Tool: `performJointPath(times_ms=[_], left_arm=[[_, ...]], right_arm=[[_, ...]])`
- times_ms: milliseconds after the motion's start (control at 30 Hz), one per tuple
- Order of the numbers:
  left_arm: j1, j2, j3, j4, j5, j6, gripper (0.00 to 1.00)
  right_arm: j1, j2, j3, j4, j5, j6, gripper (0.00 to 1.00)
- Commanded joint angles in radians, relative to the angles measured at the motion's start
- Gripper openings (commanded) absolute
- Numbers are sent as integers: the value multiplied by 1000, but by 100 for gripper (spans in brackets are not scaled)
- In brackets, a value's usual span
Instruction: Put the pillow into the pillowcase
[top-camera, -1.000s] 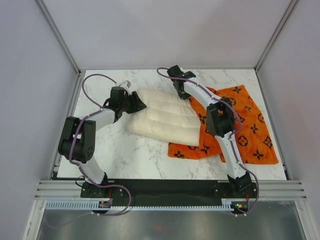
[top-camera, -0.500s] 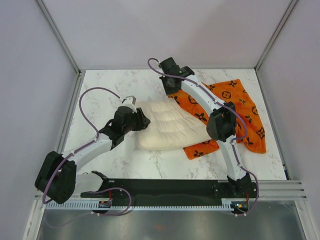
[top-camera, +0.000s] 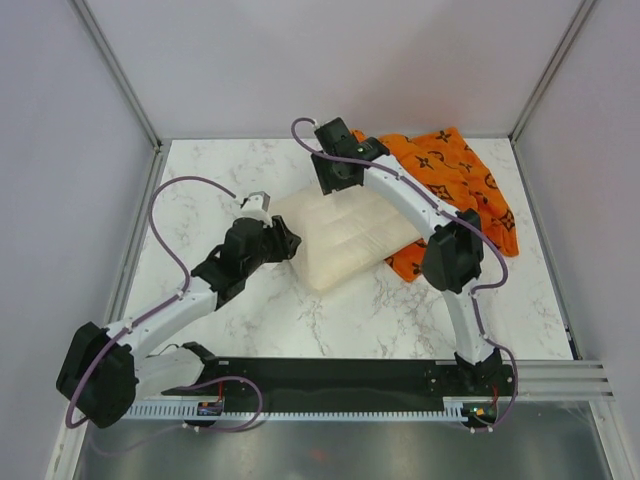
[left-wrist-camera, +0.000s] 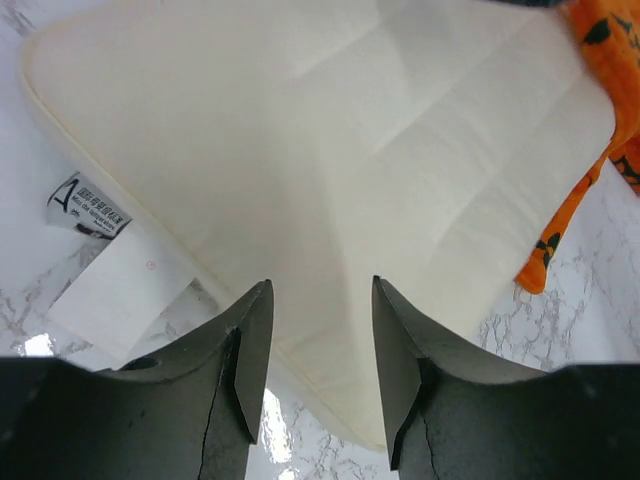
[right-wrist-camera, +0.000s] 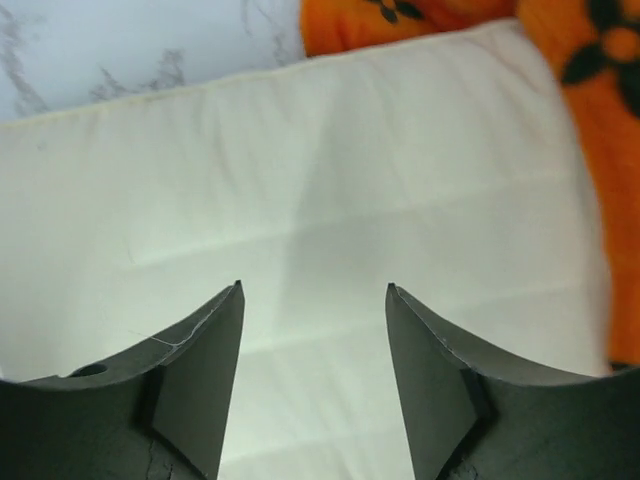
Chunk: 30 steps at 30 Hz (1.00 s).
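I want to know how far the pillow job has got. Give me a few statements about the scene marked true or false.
1. The pillow is fully inside the pillowcase. False: most of it lies bare on the table.
2. The right gripper has its jaws apart above the pillow. True.
3. The pillowcase lies at the table's left side. False: it is bunched at the far right.
4. A white tag sticks out from the pillow near the left gripper. True.
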Motion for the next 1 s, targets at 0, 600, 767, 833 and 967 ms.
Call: performJointPath(times_ms=[0,600,767,833,967], left_arm=[[-7,-52,0,50,-99,-3,51],[20,128,3,13,-45,-82,100],[22,315,95,48,-10,-151,100],[22,404,143,48,2,-173,100],[22,504,184,117,10,-207,52]], right_arm=[[-12,-171,-112,20,155,-25,67],[-9,-682,-835,269,118,18,84],[0,-742,-887,279,105,23,86],[3,-769,-931,293,98,26,87],[3,-855,-1007,307,85,44,87]])
